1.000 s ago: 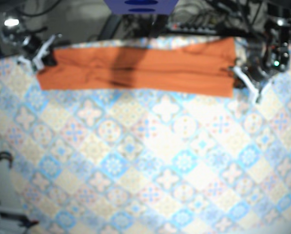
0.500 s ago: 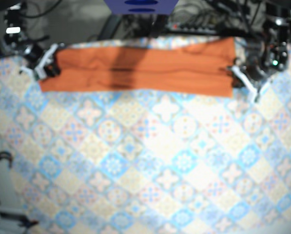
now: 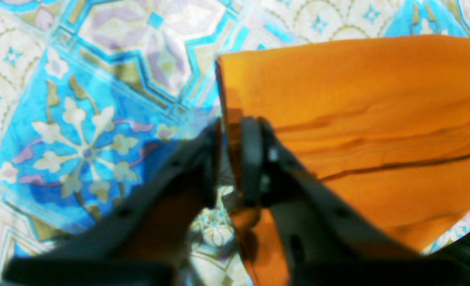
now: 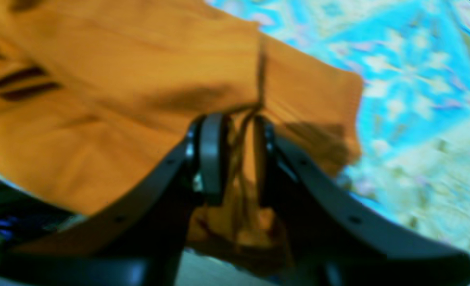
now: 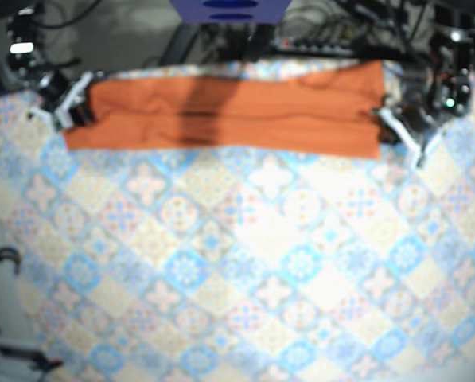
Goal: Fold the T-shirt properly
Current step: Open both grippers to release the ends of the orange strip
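Base view shows the orange T-shirt folded into a long, narrow band that lies along the far edge of the tabletop, whose surface carries a tile pattern in blue, cream and pink. A dark shadow crosses the band a little left of its middle, and shallow creases run along its length. Dark cables lie beyond the far edge. Each end of the band meets one arm: the left fingers are at the end on that view's right, the right fingers at the end on its left. In the left wrist view the left fingers are slightly apart with the short edge of the T-shirt between them. The cloth spreads away to the right in soft wrinkles, a square corner stands just above the fingertips, and the patterned tabletop fills the left side. In the right wrist view, which is blurred, the right fingers are opening around a gathered bunch of the T-shirt, with puckers running up from the fingertips and folds hanging below them. The cloth spreads to the left, and the tabletop shows at the right. Whether either end is raised off the tabletop I cannot tell.
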`<action>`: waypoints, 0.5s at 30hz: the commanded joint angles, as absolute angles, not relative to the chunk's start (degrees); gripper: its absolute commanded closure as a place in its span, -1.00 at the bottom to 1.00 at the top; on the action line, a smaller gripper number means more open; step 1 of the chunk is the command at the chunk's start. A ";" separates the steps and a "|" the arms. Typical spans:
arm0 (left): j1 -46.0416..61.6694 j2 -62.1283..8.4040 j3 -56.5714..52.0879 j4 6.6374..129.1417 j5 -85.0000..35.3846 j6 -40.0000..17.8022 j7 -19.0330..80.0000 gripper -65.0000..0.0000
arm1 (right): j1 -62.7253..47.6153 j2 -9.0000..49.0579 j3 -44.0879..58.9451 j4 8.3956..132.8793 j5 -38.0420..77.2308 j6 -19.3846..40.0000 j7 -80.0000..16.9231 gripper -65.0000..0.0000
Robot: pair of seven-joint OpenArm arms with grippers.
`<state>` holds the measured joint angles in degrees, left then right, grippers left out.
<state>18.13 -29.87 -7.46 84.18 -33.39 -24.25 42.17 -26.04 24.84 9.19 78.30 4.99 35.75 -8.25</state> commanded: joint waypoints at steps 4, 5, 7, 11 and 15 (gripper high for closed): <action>17.89 -31.08 -8.22 84.79 -33.80 -24.40 41.36 0.49 | -26.07 25.63 9.80 78.90 1.71 35.74 -7.16 0.31; 17.89 -31.08 -8.22 84.79 -33.80 -24.40 41.36 0.48 | -26.07 25.63 9.80 78.90 1.45 35.74 -7.16 0.25; 17.89 -31.16 -8.31 84.79 -33.80 -24.40 41.36 0.48 | -26.07 25.63 9.80 78.90 1.45 35.65 -7.16 0.18; 17.89 -32.04 -8.31 84.79 -33.98 -24.40 41.36 0.48 | -26.24 25.63 10.86 79.52 1.45 35.65 -6.90 0.11; 18.42 -32.04 -9.89 84.79 -34.15 -24.40 41.36 0.47 | -26.24 23.96 16.40 81.80 1.36 35.65 -6.81 0.11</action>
